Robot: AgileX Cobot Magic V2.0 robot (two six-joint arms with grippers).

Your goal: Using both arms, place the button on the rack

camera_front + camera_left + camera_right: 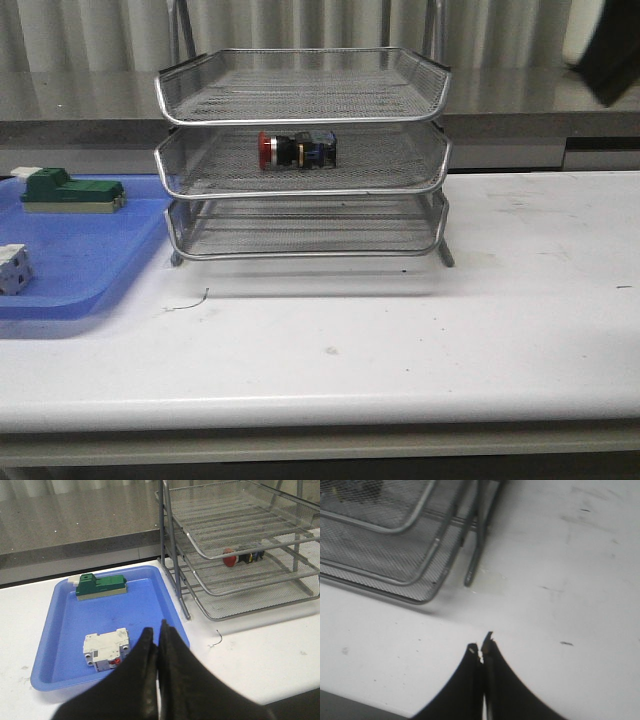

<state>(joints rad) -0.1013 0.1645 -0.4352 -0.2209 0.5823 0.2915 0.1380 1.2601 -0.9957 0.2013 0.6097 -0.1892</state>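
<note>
Your button (pixel 296 150) already lies on its side in the middle tier of the rack (pixel 300 115), ahead and to the right of your left hand (pixel 156 632), which is closed and empty over the blue tray (pixel 60 630). Your right hand (pixel 481 649) is closed too, empty above the worktop (pixel 560 580) near the rack's foot. Judge it placed; keep both hands clear of the wire.

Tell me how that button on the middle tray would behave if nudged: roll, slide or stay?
The button lies on its side on the rack's middle tier, so its round body would probably roll. The wire mesh may damp that slightly. Its wider red head would likely make it curve rather than roll straight.
</note>
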